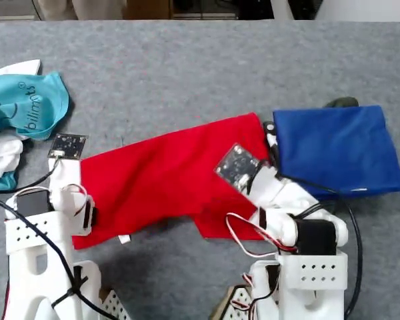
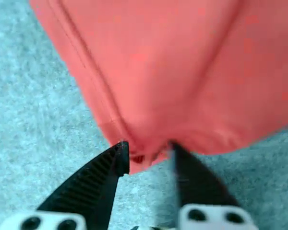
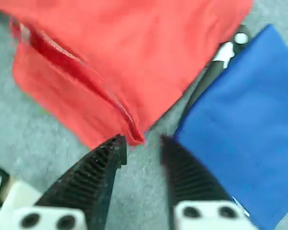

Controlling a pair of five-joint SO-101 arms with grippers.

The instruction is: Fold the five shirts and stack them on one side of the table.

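Red shirt (image 1: 160, 180): lies flat in the middle of the grey worktop (image 1: 187, 67), slanting from near left to far right.
Left gripper (image 2: 149, 155): open a little, at the red shirt's left edge, with cloth loose at its tips.
Right gripper (image 3: 141, 143): open a little, right at a red corner, beside the blue shirt (image 1: 333, 150).
Blue shirt: folded, on the right, close to the red shirt.
Teal shirt (image 1: 27, 107): crumpled at the far left.

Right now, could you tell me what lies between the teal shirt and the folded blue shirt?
In the high view, the red shirt stretches between the teal shirt and the blue shirt.
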